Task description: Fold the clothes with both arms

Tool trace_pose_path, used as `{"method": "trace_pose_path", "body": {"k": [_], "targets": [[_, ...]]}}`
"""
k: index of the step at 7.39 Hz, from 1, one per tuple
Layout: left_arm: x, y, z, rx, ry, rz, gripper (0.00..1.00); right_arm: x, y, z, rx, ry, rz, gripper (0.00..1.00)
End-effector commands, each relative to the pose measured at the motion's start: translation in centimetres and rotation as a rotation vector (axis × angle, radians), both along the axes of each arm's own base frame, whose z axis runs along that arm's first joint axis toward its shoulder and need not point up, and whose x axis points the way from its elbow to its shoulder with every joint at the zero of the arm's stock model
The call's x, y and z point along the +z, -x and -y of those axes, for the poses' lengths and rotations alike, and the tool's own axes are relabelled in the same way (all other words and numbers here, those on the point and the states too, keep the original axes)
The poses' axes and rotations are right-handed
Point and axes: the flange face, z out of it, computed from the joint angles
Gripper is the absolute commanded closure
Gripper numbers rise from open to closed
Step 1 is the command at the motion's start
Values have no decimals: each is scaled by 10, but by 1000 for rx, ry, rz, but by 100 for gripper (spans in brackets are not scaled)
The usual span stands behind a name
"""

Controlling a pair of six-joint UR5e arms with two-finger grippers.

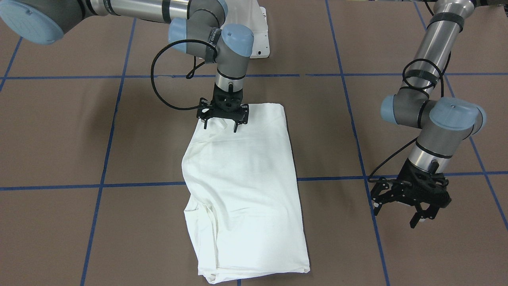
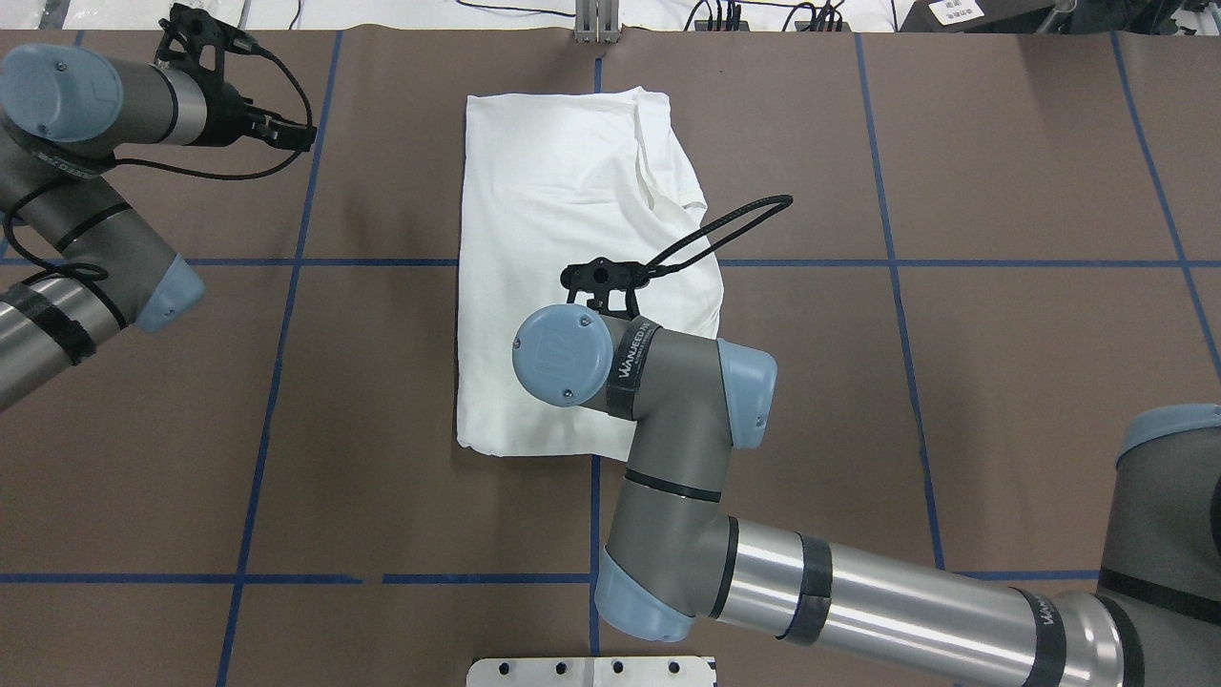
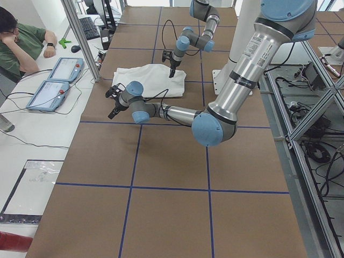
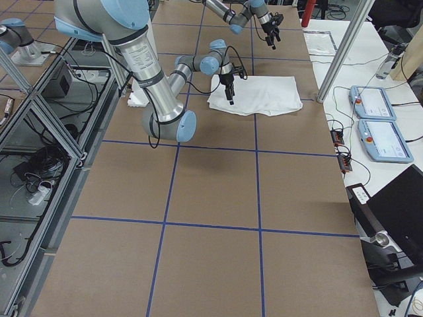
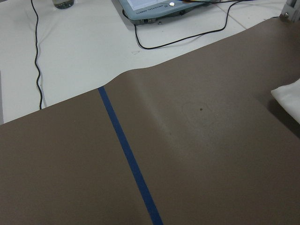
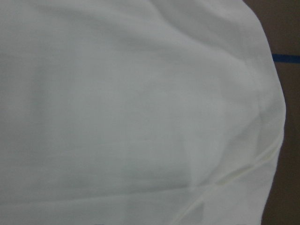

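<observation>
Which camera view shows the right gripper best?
The exterior front-facing view: the right gripper shows whole, fingers spread, at the end of the shirt nearest the robot. Overhead, its own wrist hides most of it; the side views show it small; its wrist camera sees mostly cloth.

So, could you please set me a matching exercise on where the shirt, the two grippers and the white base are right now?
Things:
1. right gripper
2. white pedestal base
3. white shirt
4. left gripper

Places:
A. lying on the brown table, folded into a long rectangle
B. hanging over the shirt
C. at the table's edge on the robot's side
D. over bare table, well clear of the shirt

Pairs: 1-B, 2-C, 3-A, 4-D.
</observation>
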Motion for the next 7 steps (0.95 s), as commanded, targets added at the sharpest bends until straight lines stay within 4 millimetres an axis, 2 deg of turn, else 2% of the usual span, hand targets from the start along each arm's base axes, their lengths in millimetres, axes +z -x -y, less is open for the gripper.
{"method": "trace_pose_path", "body": {"k": [1, 2, 3, 7], "targets": [[-2, 0, -1, -2, 0, -5, 0, 1, 3, -5, -109, -34, -86, 27], [-2, 0, -1, -1, 0, -7, 0, 3, 3, -6, -160, -60, -108, 34], [-2, 0, -1, -1, 0, -7, 0, 0, 3, -6, -183, -74, -109, 37], [-3, 0, -2, -1, -2, -9, 0, -1, 14, -24, -212, -77, -103, 39]]}}
